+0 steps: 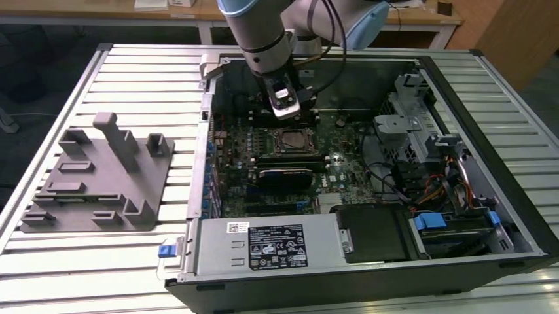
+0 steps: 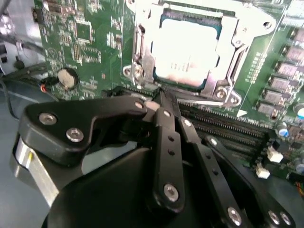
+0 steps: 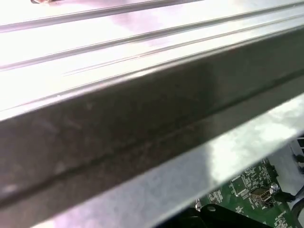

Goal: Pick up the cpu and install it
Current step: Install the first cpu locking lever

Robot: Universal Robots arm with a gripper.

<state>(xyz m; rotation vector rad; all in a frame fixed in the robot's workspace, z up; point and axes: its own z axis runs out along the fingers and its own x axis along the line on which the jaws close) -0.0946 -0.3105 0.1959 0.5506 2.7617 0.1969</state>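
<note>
Slatted table (image 1: 131,72) carries grey tray (image 1: 96,190), open computer case (image 1: 367,286).

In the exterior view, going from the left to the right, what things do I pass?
Grey tray → case wall → cpu → drive cage.

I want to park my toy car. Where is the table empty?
The slatted table is bare beyond the grey tray and on the near side of it. Another bare strip lies on the exterior view's right of the computer case. Inside the case it is crowded: motherboard, cables, gripper.
</note>
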